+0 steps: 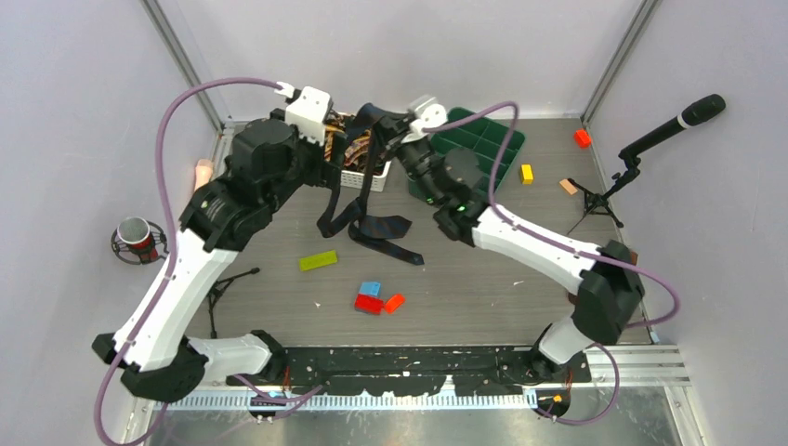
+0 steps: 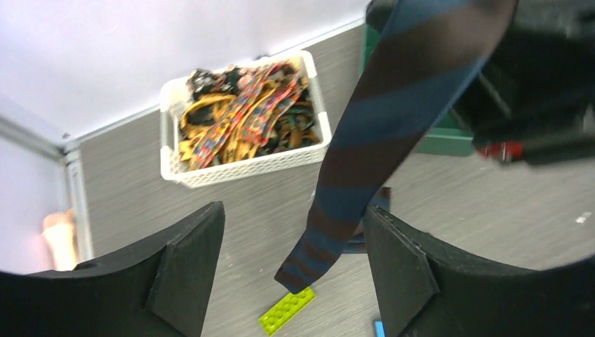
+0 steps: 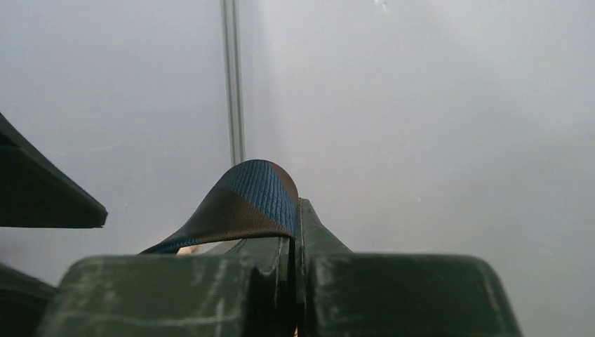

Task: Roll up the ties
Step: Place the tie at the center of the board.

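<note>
Layout at far centre of table (image 1: 446, 297).
You have the necktie (image 1: 376, 177) hanging from the right gripper (image 1: 401, 130), its lower end on the table; the basket (image 1: 364, 179) of ties (image 2: 238, 112) sits behind it, the compartment tray (image 1: 488, 139) to its right, loose bricks (image 1: 369, 303) in front.

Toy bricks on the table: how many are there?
7. Lime brick mid-table; blue brick, red brick and orange brick clustered nearer the bases; far red brick, yellow brick and tan brick at right. The left arm, right arm or navy tie may hide more.

Navy tie (image 2: 393, 119) with brown diagonal stripes, white basket (image 2: 245, 168), gold-and-red patterned ties (image 2: 238, 112), lime brick (image 2: 286, 309)
</note>
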Controlling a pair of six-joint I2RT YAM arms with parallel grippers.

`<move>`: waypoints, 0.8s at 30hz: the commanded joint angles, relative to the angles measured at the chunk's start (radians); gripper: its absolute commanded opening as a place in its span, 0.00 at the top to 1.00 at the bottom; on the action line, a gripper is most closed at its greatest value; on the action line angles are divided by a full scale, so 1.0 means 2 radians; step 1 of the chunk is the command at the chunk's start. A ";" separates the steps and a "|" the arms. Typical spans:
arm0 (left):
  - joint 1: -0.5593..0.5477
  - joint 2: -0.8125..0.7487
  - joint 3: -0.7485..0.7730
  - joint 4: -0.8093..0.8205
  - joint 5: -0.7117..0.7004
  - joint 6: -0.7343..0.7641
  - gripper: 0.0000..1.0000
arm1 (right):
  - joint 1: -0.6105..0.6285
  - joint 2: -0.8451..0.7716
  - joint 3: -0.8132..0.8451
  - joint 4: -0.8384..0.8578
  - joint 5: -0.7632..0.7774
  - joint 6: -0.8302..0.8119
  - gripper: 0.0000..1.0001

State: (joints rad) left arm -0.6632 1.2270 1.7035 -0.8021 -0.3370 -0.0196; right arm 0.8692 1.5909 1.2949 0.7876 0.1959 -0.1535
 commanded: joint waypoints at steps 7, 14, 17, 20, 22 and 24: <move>-0.001 -0.109 -0.121 0.161 0.311 0.013 0.25 | -0.131 -0.103 0.007 -0.134 -0.363 0.103 1.00; -0.001 -0.107 -0.190 0.245 0.409 -0.018 0.24 | -0.152 -0.141 0.001 -0.181 -0.499 0.097 1.00; -0.001 -0.105 -0.215 0.287 0.414 -0.032 0.24 | -0.152 -0.149 -0.009 -0.171 -0.529 0.115 1.00; -0.001 -0.106 -0.225 0.310 0.422 -0.040 0.24 | -0.152 -0.157 -0.023 -0.140 -0.538 0.137 1.00; -0.001 -0.108 -0.232 0.324 0.430 -0.046 0.25 | -0.152 -0.160 -0.028 -0.134 -0.538 0.144 1.00; -0.001 -0.105 -0.236 0.332 0.448 -0.053 0.29 | -0.153 -0.162 -0.031 -0.133 -0.538 0.145 1.00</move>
State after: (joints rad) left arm -0.6628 1.0317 1.2369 -0.2878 0.4671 -0.0814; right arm 0.5690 1.3029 1.2427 0.4572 -0.8303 0.0895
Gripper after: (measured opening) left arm 0.743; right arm 0.043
